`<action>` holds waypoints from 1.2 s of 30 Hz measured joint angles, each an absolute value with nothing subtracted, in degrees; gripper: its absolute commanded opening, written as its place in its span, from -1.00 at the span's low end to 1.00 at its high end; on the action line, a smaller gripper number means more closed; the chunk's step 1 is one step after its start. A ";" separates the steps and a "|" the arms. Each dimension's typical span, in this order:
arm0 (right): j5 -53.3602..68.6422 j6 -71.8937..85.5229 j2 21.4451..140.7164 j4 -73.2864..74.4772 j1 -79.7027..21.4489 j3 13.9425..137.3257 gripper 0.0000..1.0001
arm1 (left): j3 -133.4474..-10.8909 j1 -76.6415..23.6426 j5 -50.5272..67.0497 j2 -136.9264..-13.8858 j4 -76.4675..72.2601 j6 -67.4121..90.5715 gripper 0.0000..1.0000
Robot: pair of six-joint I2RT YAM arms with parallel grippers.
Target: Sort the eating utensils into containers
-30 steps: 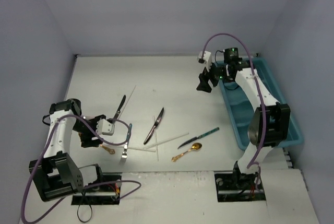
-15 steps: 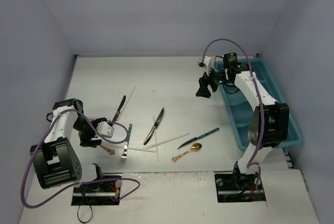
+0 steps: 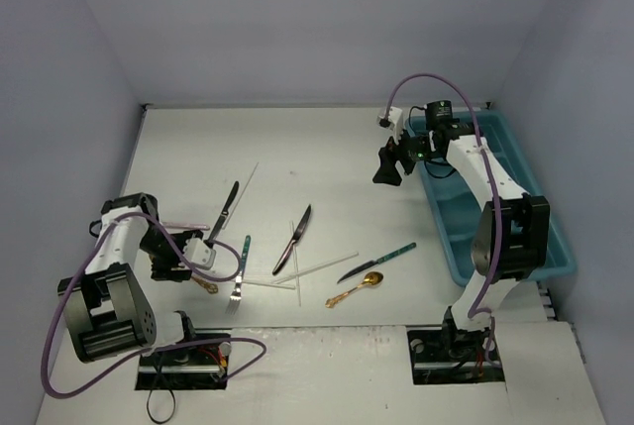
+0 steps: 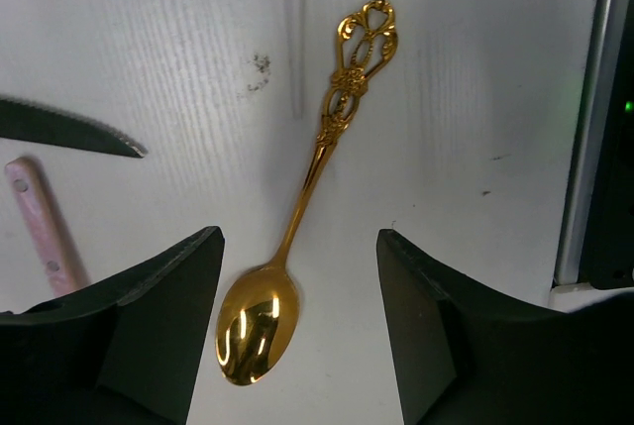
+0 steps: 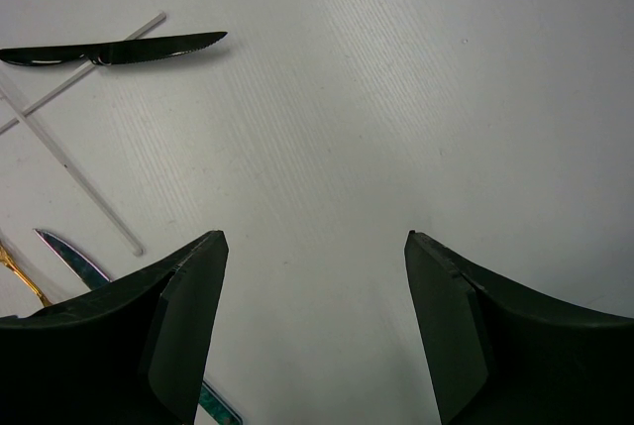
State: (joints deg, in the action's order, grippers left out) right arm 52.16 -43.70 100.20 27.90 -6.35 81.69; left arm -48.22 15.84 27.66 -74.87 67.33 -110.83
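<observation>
Left pincer [image 4: 297, 242] hangs with fingers apart over a gold spoon [image 4: 309, 182] flat on the bench [image 4: 475, 98]: bowl between the fingers, ornate handle running ahead, leaning slightly right. Right pincer [image 5: 312, 247], also spread, holds nothing; a dark knife [image 5: 109, 49] lies crosswise ahead-left
</observation>
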 measured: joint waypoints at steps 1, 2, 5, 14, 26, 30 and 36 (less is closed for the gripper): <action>52.16 -43.68 100.20 27.90 -6.35 81.69 0.40 | -47.71 15.84 27.35 -74.87 67.31 -111.09 0.16; 52.16 -43.66 100.20 27.90 -6.35 81.69 0.40 | -47.24 15.84 27.09 -74.89 67.17 -111.30 0.15; 52.16 -43.58 100.22 27.89 -6.35 81.69 0.40 | -46.44 15.84 26.32 -75.29 66.57 -111.86 0.13; 52.18 -43.24 100.22 27.88 -6.35 81.69 0.40 | -44.47 15.41 23.85 -80.62 60.82 -112.36 -0.03; 52.16 -42.12 100.22 27.89 -6.37 81.69 0.40 | -45.37 14.57 22.95 -84.53 56.21 -112.98 -0.61; 52.14 -42.00 100.22 27.88 -6.37 81.69 0.39 | -44.24 14.52 22.69 -83.17 55.09 -112.97 -0.77; 52.12 -41.77 100.22 27.90 -6.37 81.69 0.38 | -41.00 14.52 22.23 -78.87 53.57 -113.24 -1.00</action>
State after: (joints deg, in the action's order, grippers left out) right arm 52.12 -41.77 100.22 27.90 -6.37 81.69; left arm -41.00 14.52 22.23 -78.87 53.57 -113.24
